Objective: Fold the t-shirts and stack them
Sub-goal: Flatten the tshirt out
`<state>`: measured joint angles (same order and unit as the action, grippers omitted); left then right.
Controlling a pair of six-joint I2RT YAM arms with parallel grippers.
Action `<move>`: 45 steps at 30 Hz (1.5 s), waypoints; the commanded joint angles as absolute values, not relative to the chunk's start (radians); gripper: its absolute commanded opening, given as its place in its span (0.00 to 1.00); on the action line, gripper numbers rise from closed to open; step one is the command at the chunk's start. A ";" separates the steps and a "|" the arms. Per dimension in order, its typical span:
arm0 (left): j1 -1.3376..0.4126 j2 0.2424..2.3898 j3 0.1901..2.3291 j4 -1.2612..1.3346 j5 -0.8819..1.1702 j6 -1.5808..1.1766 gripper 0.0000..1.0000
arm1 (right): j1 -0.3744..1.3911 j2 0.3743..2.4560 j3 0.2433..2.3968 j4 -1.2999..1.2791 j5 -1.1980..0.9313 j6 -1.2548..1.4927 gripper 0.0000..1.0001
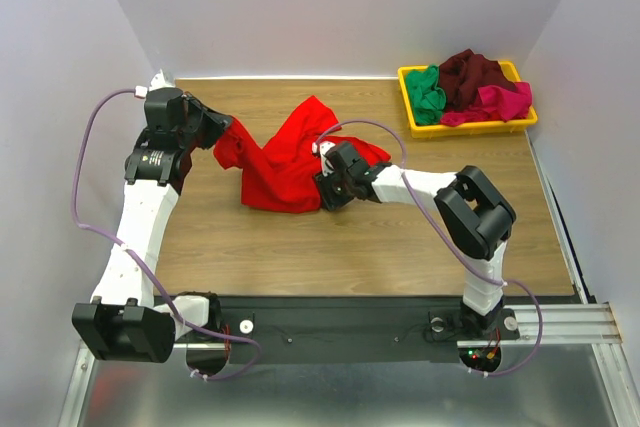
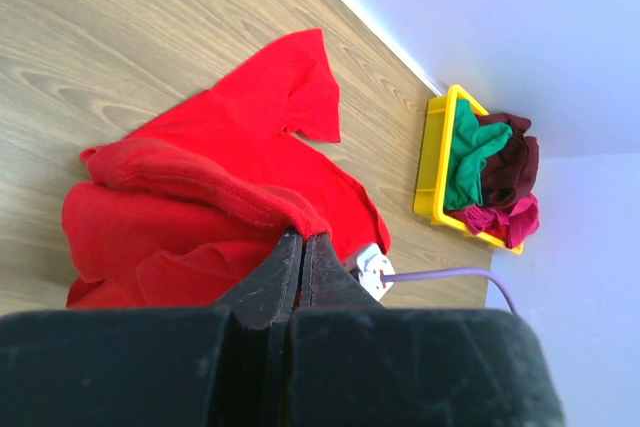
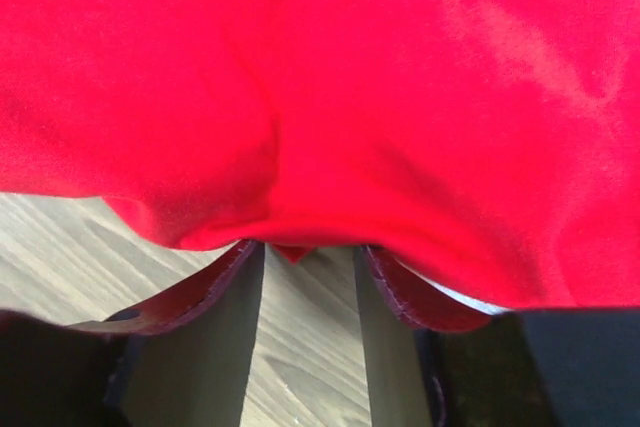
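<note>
The bright red t-shirt [image 1: 285, 162] lies crumpled on the wooden table, left of centre. My left gripper [image 1: 222, 132] is shut on its left edge; in the left wrist view the closed fingertips [image 2: 300, 239] pinch a hem of the red cloth [image 2: 220, 177]. My right gripper [image 1: 325, 190] is at the shirt's near right edge. In the right wrist view its jaws [image 3: 308, 252] stand apart with bare wood between them, and the red cloth [image 3: 350, 77] hangs over the tips. The green [image 1: 428, 95], dark maroon [image 1: 472, 75] and magenta-pink [image 1: 505, 102] t-shirts are bundled in the tray.
The yellow tray [image 1: 405, 97] stands at the table's far right corner; it also shows in the left wrist view [image 2: 432, 167]. White walls close in the table on the left, back and right. Purple cables loop from both arms.
</note>
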<state>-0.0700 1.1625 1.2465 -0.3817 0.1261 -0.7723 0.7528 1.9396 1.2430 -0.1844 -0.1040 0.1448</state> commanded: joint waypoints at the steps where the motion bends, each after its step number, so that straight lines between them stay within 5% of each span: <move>1: -0.064 1.155 1.298 -0.308 0.152 -0.785 0.00 | 0.764 1.990 1.259 -0.110 -0.083 0.163 0.46; 7: -0.064 1.163 1.302 -0.299 0.167 -0.781 0.00 | 0.781 2.009 1.252 -0.109 -0.060 0.160 0.32; 15: -0.064 1.167 1.295 -0.288 0.179 -0.756 0.00 | 0.799 1.997 1.213 -0.129 0.050 0.160 0.00; 26: -0.064 1.149 1.180 -0.249 0.218 -0.759 0.00 | 0.769 1.859 1.098 -0.212 0.422 0.163 0.00; 45: -0.066 1.192 1.000 -0.199 0.175 -0.718 0.00 | 0.494 1.641 0.968 -0.342 0.505 0.244 0.00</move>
<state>-0.0719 1.2007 1.0027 -0.2657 0.2466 -0.7555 0.5289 1.6943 0.9764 -0.2886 0.4335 0.2218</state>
